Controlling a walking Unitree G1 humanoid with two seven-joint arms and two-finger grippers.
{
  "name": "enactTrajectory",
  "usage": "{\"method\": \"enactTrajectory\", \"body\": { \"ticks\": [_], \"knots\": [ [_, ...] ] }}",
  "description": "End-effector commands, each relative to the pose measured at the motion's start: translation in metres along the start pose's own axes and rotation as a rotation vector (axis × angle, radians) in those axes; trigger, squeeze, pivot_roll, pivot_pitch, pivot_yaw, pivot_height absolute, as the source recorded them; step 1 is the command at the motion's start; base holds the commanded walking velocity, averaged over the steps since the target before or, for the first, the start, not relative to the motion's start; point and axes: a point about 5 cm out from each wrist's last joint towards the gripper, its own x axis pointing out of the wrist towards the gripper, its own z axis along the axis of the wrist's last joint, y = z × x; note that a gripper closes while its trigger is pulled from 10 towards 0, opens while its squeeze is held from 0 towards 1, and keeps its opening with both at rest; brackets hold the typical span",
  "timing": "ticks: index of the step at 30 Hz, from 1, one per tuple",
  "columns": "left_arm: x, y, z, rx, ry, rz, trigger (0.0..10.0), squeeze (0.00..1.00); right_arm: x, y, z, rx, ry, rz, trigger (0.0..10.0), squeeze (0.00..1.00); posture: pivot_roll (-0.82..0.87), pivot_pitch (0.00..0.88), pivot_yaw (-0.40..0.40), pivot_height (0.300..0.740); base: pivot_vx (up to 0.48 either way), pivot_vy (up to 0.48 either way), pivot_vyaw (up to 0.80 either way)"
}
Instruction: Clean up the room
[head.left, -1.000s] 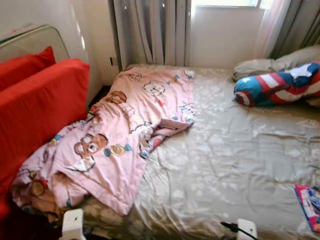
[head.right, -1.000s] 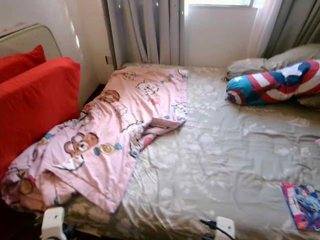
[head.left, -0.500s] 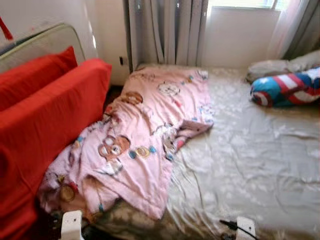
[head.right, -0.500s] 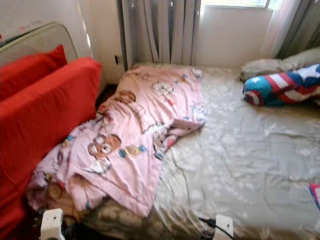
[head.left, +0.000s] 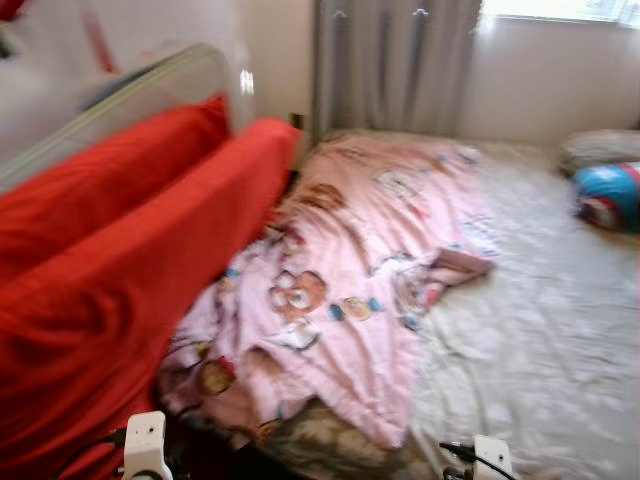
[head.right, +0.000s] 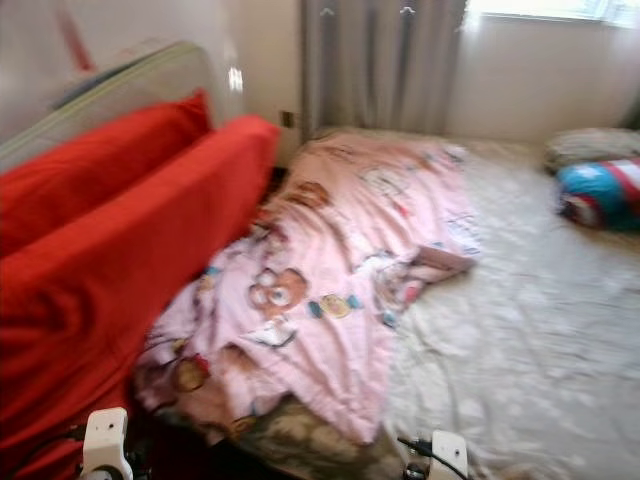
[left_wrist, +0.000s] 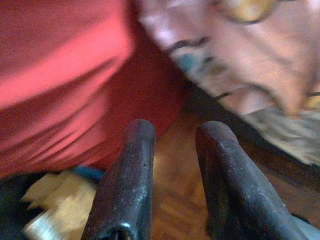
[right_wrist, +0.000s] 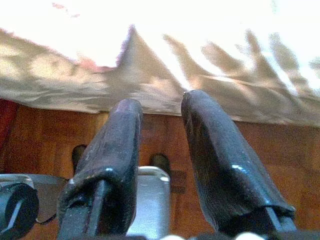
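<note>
A wide bed with a beige satin sheet is seen, a crumpled pink cartoon-print blanket spread along its left side beside red cushions. Left pincer and right pincer are held slightly parted, empty, above wooden floor.

Swung left across the room, blurring the head views. Brought the red sofa to fill far more of the left side. Saw the pink blanket shift toward the middle of the view and the striped pillow out to the right edge. Lost the colourful book from the bed's near right corner.
</note>
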Motion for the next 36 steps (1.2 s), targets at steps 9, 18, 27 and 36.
{"method": "enactTrajectory", "body": {
  "ticks": [9, 18, 27, 36],
  "knots": [
    [-0.001, -0.005, -0.007, -0.003, 0.017, -0.016, 10.0, 0.00, -0.002, -0.007, -0.005, 0.019, 0.011, -0.023, 10.0, 0.00, 0.04, 0.000, 0.020, 0.740, 0.000, 0.000, 0.37],
    [0.002, -0.009, 0.005, -0.005, -0.028, -0.029, 10.0, 0.00, -0.002, -0.007, -0.003, 0.029, -0.008, -0.029, 10.0, 0.00, 0.04, 0.000, 0.013, 0.740, 0.000, 0.000, 0.00],
    [0.004, -0.013, 0.011, -0.013, -0.045, -0.040, 10.0, 0.00, -0.002, -0.007, -0.001, 0.011, -0.018, -0.025, 10.0, 0.00, 0.05, 0.000, 0.010, 0.740, 0.000, 0.000, 0.00],
    [0.007, -0.019, 0.024, -0.034, -0.103, -0.058, 10.0, 0.00, -0.002, -0.007, 0.000, 0.016, -0.024, -0.024, 10.0, 0.00, 0.05, 0.000, 0.007, 0.740, 0.000, 0.000, 0.60]
  ]
}}
